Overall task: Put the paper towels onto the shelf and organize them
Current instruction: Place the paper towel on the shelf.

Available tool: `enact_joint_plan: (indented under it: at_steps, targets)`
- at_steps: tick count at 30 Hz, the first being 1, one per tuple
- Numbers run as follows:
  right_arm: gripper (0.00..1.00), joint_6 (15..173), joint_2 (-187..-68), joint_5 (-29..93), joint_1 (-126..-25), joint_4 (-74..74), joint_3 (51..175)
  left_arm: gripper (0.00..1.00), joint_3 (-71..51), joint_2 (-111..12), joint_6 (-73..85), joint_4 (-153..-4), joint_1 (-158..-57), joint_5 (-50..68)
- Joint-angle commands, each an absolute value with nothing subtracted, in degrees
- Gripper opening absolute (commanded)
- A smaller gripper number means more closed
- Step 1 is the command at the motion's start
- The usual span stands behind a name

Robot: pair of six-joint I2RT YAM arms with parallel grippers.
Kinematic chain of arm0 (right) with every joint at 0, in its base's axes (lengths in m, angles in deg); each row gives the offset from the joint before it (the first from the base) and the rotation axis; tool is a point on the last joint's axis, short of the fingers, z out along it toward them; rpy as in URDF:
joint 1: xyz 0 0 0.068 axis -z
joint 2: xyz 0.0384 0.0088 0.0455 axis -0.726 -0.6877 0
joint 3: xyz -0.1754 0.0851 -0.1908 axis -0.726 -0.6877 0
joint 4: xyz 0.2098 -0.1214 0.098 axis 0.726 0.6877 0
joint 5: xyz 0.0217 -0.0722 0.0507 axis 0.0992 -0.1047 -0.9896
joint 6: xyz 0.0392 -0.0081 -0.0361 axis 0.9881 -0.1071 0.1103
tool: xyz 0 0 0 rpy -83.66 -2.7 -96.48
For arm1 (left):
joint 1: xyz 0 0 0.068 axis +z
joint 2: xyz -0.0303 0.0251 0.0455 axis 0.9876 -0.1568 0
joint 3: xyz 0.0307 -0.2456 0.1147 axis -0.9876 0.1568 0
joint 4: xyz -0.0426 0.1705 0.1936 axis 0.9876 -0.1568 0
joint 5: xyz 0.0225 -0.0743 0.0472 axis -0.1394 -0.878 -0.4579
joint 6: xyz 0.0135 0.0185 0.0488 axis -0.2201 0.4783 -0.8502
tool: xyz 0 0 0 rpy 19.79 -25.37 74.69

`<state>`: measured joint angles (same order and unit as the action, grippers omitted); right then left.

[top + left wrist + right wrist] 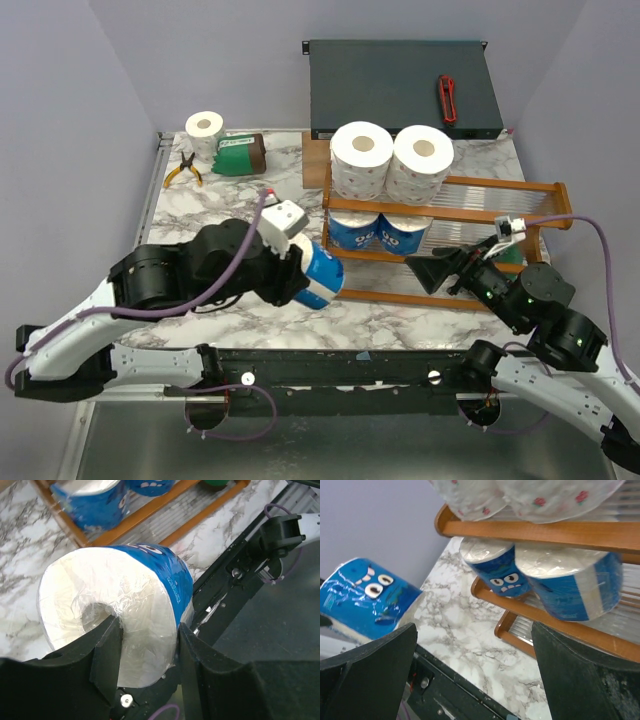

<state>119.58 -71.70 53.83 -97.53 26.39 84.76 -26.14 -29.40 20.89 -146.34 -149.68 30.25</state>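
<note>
My left gripper [310, 275] [147, 630] is shut on a blue-wrapped paper towel roll [324, 274] [125, 590] [365, 602]. One finger sits in the roll's hollow core and the other on its outer side, and the roll is held tilted just off the shelf's left front corner. The shelf [500, 186] [535, 528] [150, 511] carries two white rolls [361, 158] [421, 163] on top. Two blue rolls [352, 233] [404, 235] stand on its middle tier. My right gripper [432, 272] [472, 640] is open and empty, raised in front of the shelf and facing left.
A bare white roll [204, 128] and a green-wrapped roll [238, 155] lie at the table's back left beside yellow-handled pliers [183, 170]. A dark grey metal box [405, 88] with a red tool [447, 98] on it sits behind the shelf.
</note>
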Motion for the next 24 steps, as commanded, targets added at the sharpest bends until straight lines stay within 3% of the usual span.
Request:
enact_joint_plan:
  at_steps: [1,16,24]
  targets:
    - [0.99,124.09,-69.84,63.14,-97.64,31.01,87.12,0.00,-32.37,-35.00,13.01,-140.78,-155.51,33.75]
    - [1.00,131.59,-58.14,79.81,-97.66,30.57,84.43,0.00,-36.35,-49.27,-6.90,-124.10,-166.47,27.19]
    - [1.00,134.32,-61.69,85.51,-97.63,35.68,87.81,0.00,-35.32,-54.44,-18.68,-113.35,-166.49,24.05]
